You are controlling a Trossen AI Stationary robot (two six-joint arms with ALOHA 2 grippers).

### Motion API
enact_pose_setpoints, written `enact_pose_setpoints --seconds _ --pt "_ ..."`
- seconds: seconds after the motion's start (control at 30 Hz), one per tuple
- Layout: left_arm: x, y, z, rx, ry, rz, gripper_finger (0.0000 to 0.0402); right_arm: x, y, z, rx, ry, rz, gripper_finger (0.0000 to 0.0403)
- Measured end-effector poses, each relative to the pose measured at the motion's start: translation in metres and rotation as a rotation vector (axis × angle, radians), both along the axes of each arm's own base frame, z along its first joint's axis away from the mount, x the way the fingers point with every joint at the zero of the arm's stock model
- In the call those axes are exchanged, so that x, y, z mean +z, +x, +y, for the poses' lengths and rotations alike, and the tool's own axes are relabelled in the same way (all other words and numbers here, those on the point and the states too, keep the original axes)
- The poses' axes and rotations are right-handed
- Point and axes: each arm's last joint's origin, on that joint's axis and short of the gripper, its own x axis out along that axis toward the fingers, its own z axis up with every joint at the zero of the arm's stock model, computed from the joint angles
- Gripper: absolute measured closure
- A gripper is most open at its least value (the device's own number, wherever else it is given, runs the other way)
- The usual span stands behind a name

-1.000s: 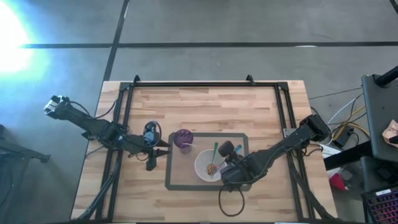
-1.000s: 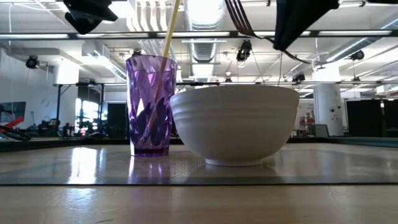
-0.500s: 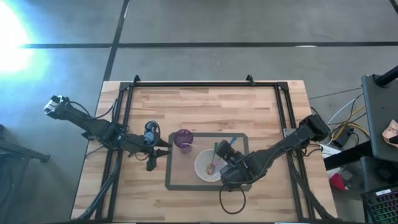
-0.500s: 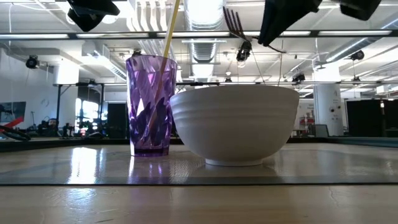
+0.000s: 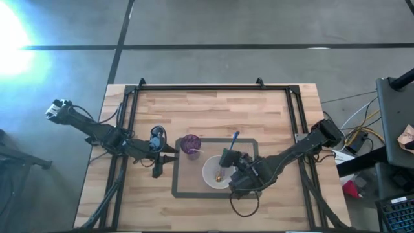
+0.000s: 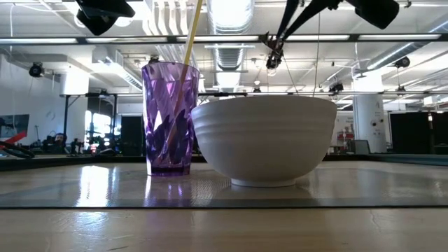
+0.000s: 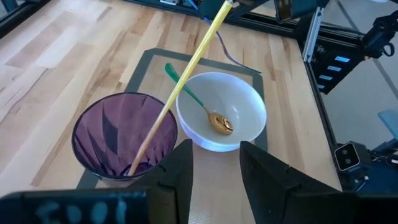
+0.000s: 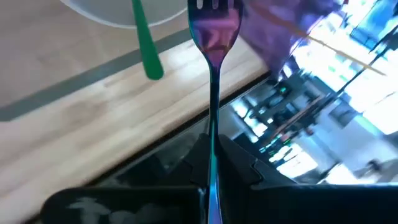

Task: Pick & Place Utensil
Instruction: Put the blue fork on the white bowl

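fork swung upright over bowl | right jaws clamped on fork, left apart | bowl: green spoon | cup: yellow stick

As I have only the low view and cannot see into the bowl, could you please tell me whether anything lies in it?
Observer: Yes, a spoon with a green handle lies in the white bowl.
Operator: Thank you. What is the right tool carrying?
Observer: The right tool is shut on a fork, held above the table near the bowl.
Operator: And the left tool?
Observer: The left tool is open and empty, beside the purple cup without touching it.
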Motion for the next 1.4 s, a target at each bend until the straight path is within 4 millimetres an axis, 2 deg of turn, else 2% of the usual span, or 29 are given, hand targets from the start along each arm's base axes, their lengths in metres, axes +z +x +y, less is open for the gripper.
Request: enact_pose_setpoints --seconds 0.27,0.47,0.77,0.97,1.17,1.4 --pt "0.000 0.000 0.000 -0.011 0.022 -0.001 0.0278 0.000 0.014 0.003 0.138 -0.044 0.000 0.0390" --pt "0.000 0.000 0.000 -0.011 0.022 -0.001 0.0278 -0.008 0.019 -0.001 0.230 -0.125 0.082 0.0390" --pt "0.000 0.000 0.000 -0.012 0.021 -0.001 0.0278 -0.032 0.021 -0.011 0.296 -0.207 0.171 0.0390" --pt "0.000 0.000 0.000 -0.011 0.021 -0.001 0.0278 -0.044 0.027 -0.017 0.311 -0.218 0.140 0.0390" --pt "0.000 0.000 0.000 -0.011 0.020 -0.001 0.0278 -0.061 0.020 -0.020 0.344 -0.250 0.215 0.0390" --pt "0.000 0.000 0.000 -0.013 0.024 -0.001 0.0278 -0.080 0.019 -0.021 0.422 -0.302 0.218 0.0390"
